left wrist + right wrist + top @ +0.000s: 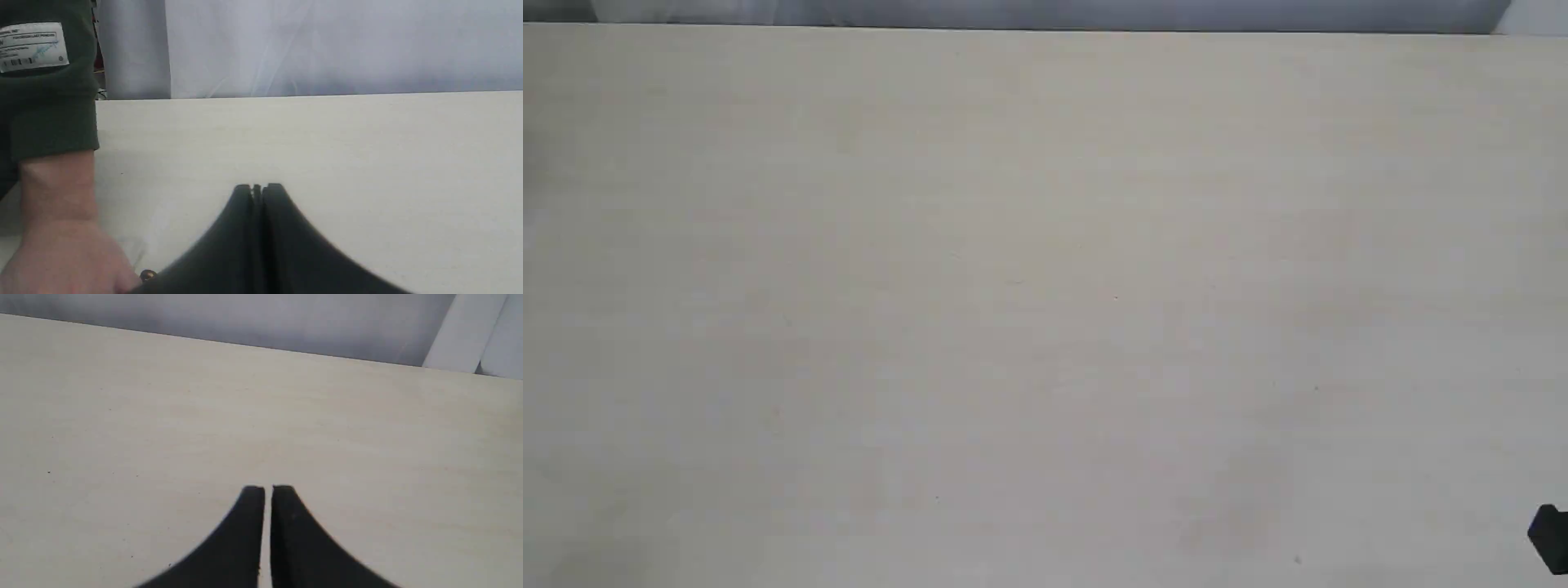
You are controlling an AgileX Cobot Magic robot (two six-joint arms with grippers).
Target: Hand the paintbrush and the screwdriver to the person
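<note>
The person's bare hand [61, 253] and dark green sleeve [45, 102] with a white label [32, 47] rest on the table beside my left gripper [257, 188]. A small orange-gold ring [148, 274], apparently an end of the screwdriver, peeks out at the edge of the hand; the rest is hidden. My left gripper is shut, its fingertips together, with nothing visibly held. My right gripper [267, 489] hangs over bare table, shut with only a hairline gap and nothing in it. The paintbrush is out of view.
The pale wooden table [1045, 286] fills the exterior view, with its far edge [1045, 29] against a grey-white curtain [327, 45]. A black piece of the right arm [1550, 535] juts in at the lower right corner.
</note>
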